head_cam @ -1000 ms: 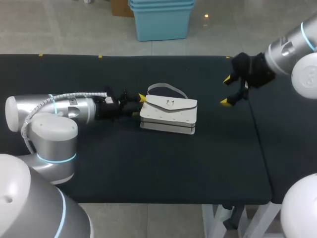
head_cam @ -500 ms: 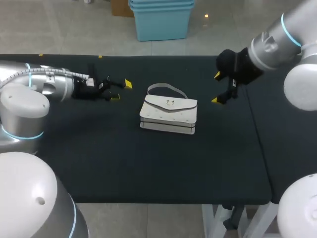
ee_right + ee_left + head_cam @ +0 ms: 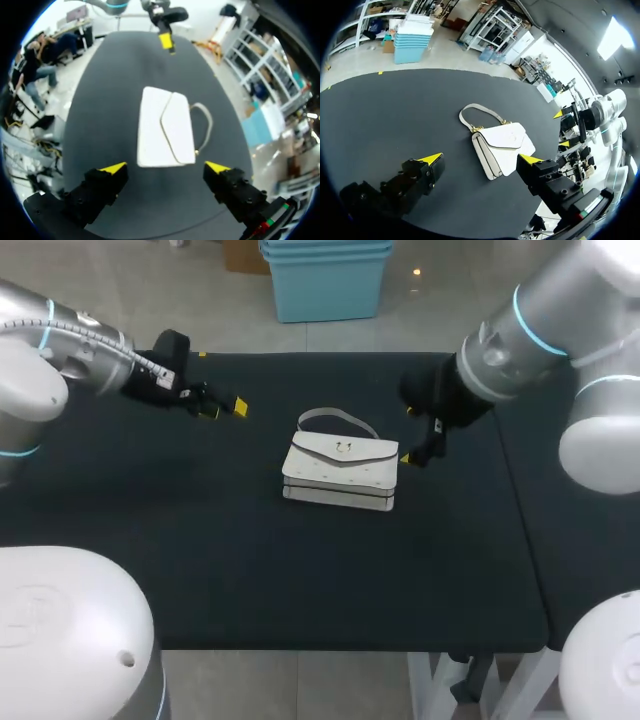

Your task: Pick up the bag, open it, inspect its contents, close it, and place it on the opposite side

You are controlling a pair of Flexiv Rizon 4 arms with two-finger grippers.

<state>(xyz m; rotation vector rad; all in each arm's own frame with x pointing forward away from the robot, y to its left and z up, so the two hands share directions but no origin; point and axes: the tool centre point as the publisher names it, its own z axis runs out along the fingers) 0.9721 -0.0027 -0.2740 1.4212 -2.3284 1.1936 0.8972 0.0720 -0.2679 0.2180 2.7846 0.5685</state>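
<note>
1. Head view: white bag [image 3: 340, 472], flap closed, lying flat near the middle of the dark worktop [image 3: 300, 580], with its strap [image 3: 335, 418] toward the far edge. The left gripper [image 3: 224, 409], fingers apart and empty, is over the far-left part, well apart from the bag. The right gripper [image 3: 409, 435], fingers apart and empty, is just beside the bag's right end.
2. Left wrist view: left gripper [image 3: 481, 159] spread wide, holding nothing. The bag [image 3: 502, 147] is ahead of it and the right gripper [image 3: 562, 129] is beyond the bag.
3. Right wrist view: right gripper [image 3: 165, 167] spread, empty. The bag [image 3: 165, 125] is just ahead and the left gripper [image 3: 166, 41] is beyond it.
</note>
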